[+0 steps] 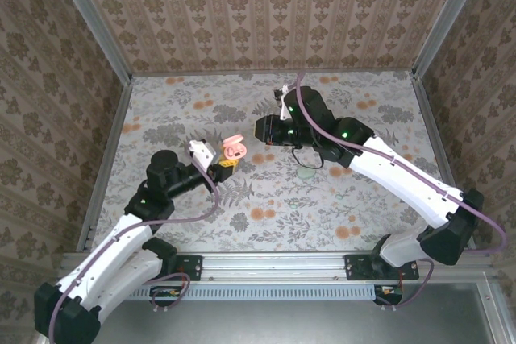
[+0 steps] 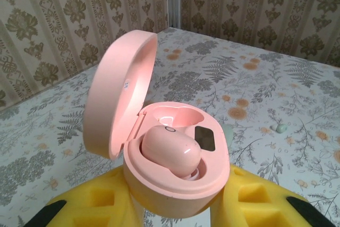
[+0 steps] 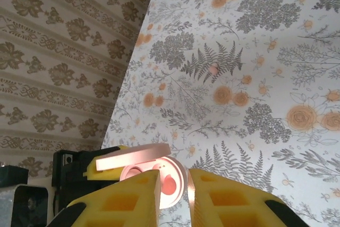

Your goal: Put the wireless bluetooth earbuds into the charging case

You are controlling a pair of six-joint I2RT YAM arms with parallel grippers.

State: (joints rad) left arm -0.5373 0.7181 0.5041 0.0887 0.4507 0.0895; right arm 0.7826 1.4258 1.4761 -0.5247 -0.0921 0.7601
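Your left arm (image 1: 121,239) reaches in from the left of the charging case (image 1: 233,148). Its left gripper (image 1: 219,163) is clenched on the case's lower half. In the left wrist view the yellow fingers (image 2: 90,206) press against both sides of the pink base, which is held clear of the floral table (image 1: 339,215).

The case is open. Its lid (image 2: 125,86) stands up on the hinge at the case's left. One pink earbud (image 2: 171,150) sits in the near socket of the case, and a small dark rectangle (image 2: 205,138) shows in the tray just to the right of it.

Just right of the case and higher than it, your right gripper (image 3: 175,184) points at the case's open face. Its yellow fingers (image 3: 127,200) stand only a narrow slit apart. Through that slit you see pink. It is the case behind, not something pinched between the pads, so the grip is empty.

Farther right of the case and nearer you, a small pale green piece (image 1: 306,172) lies on the table, well apart from the case. Your right arm (image 1: 403,179) stretches away to the right from there.

In the right wrist view a pink speck (image 3: 213,69) lies on the table beyond the case. It is too small to tell what it is.
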